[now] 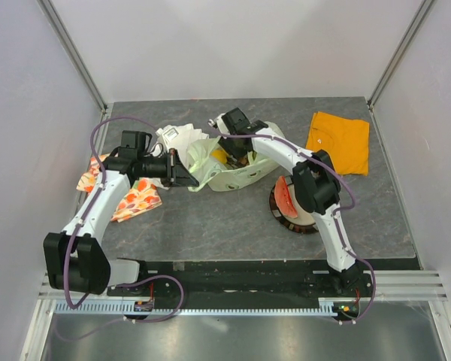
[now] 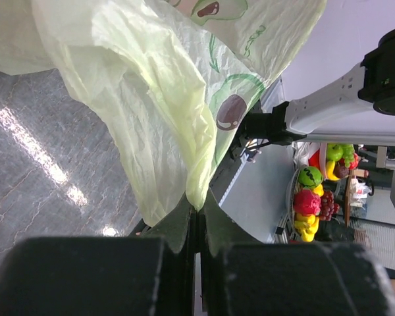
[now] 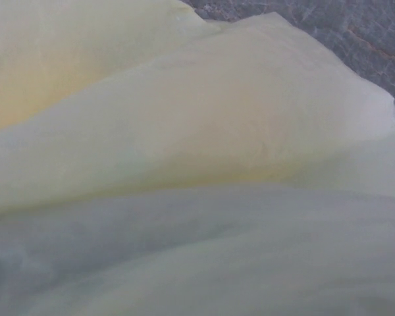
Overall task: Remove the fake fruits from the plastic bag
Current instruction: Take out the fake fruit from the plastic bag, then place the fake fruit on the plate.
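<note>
Our left arm rises from its base at the near left corner of the desk point(image 1: 210, 226), bends at the elbow and stretches level toward the middle. Its left tool point(image 1: 185, 174) is shut tight, with both black fingers point(image 2: 174, 227) pinching a fold of the plastic bag point(image 1: 237, 177). Our right arm climbs from the near right corner, folds at a high elbow and reaches back left, so the right tool point(image 1: 236, 154) dips into the bag's open mouth. Its wrist view is filled with pale film, so we cannot tell how wide it stands or whether it holds anything. The one bag lies crumpled at mid-desk toward the far edge; it is thin, translucent, pale green and wrinkled, with a printed avocado. One yellow piece point(image 1: 219, 156) shows inside its mouth. Off beyond the desk, we see a glossy heap of green, red and yellow pieces with a dark grape bunch. One red slice point(image 1: 284, 195) rests on a dark round dish point(image 1: 301, 227) under the right elbow. We count three cloths: a crumpled white cloth point(image 1: 177, 138) just beside the bag, a flat orange cloth point(image 1: 338, 141) at the far right corner, and a printed cloth point(image 1: 128, 197) beneath the left forearm.
</note>
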`<state>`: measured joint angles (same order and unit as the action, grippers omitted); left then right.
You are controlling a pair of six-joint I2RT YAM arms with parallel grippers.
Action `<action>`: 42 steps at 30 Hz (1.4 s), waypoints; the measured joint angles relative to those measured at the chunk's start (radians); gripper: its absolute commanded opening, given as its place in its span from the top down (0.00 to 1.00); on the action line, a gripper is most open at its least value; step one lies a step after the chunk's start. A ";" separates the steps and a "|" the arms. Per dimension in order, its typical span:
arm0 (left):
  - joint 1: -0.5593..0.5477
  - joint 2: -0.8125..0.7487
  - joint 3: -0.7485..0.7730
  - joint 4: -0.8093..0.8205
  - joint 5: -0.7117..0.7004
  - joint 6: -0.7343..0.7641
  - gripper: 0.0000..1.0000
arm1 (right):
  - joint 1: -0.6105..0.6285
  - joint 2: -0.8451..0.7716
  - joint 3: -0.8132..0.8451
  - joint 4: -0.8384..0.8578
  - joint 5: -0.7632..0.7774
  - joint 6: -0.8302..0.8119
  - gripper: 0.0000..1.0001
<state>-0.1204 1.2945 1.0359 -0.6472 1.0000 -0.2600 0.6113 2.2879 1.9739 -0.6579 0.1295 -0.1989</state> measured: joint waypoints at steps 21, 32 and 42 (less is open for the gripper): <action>-0.006 0.185 0.274 0.016 -0.036 0.014 0.98 | -0.007 -0.591 -0.148 -0.085 -0.345 -0.148 0.99; -0.003 0.325 0.464 0.003 -0.098 0.034 0.98 | -0.018 -0.961 -0.393 -0.303 -0.387 -0.291 1.00; 0.001 0.333 0.510 -0.002 -0.113 0.035 0.98 | -0.103 -1.414 -0.833 -0.579 -0.250 -0.515 1.00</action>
<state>-0.1196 1.6272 1.5455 -0.6491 0.8875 -0.2253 0.5087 0.8738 1.1408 -1.2369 -0.1207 -0.7143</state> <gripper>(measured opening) 0.034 0.379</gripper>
